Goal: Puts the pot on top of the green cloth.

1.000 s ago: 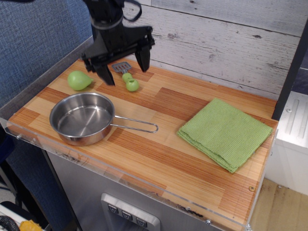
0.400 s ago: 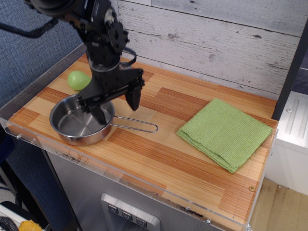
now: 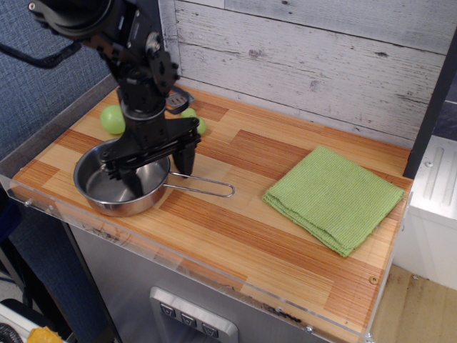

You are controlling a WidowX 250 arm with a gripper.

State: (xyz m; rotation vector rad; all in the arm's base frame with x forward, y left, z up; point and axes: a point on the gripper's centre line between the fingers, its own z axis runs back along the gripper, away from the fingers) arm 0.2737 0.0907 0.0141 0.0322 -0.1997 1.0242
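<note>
One further drop had been made by the open hand [image 3: 158,169] astride the pot [image 3: 121,176] rim near the worktop [image 3: 235,229] left edge, so gripping seemed imminent, with the green cloth [image 3: 333,196] well apart.

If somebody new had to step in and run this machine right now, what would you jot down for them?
Gripper: open, lowered over the pot, one finger inside the bowl and the other outside near the handle base. Nothing gripped yet, as far as I can tell.
Pot: on the left end of the wooden table, handle pointing right.
Green cloth: flat at the right end, nothing on it.
Done: the approach to the pot.
Left: close on the rim, lift, carry right, set the pot on the cloth.
</note>
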